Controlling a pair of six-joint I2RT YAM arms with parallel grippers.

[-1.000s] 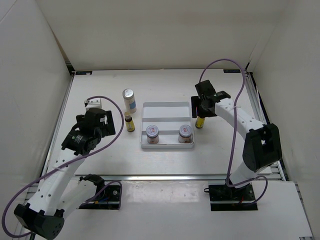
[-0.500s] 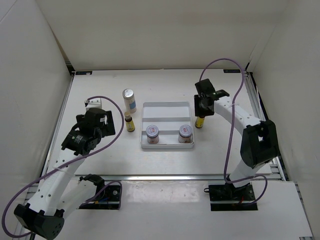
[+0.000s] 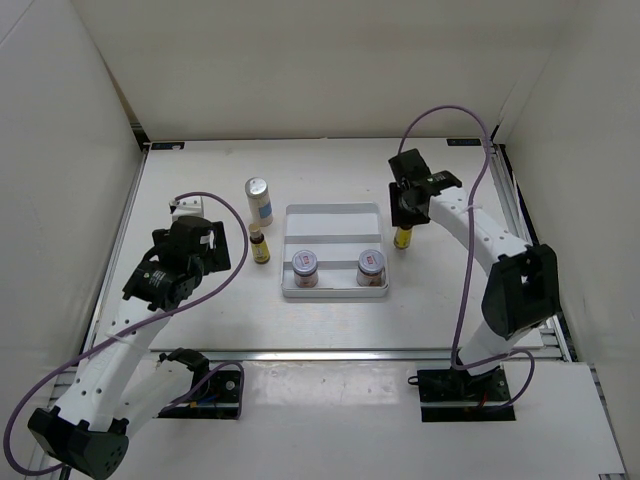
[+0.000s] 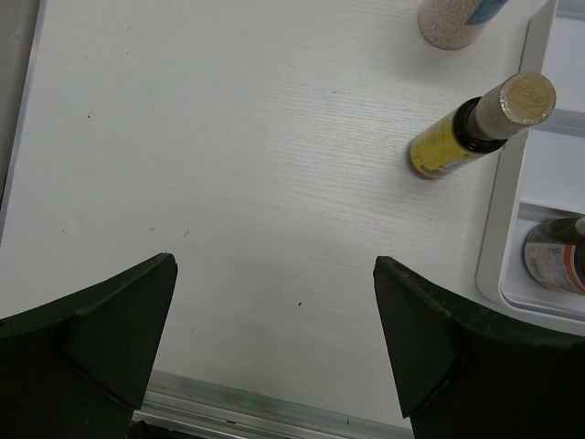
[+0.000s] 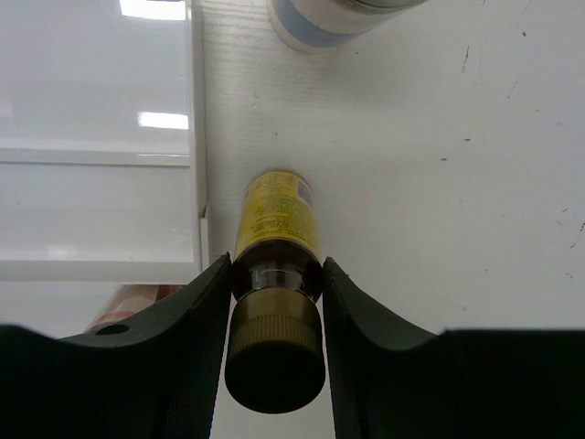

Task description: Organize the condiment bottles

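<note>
White table (image 3: 330, 320), enclosed by plain white walls (image 3: 300, 70). A flat tray (image 3: 333, 212) lies at centre, with two silver-lidded jars (image 3: 304, 266) along its near edge.

The right gripper (image 5: 274, 279) is directly over a yellow bottle (image 5: 276, 219), which is upright just outside the tray's right rim. Both fingers are pressed against the bottle's neck below the dark cap. A white blue-labelled bottle (image 5: 324, 23) stands just beyond it.

The left gripper (image 4: 274, 338) is spread wide over the table and holds nothing. A second yellow bottle (image 4: 448, 151) and another white bottle (image 3: 259, 200) stand ahead of it, left of the tray.
</note>
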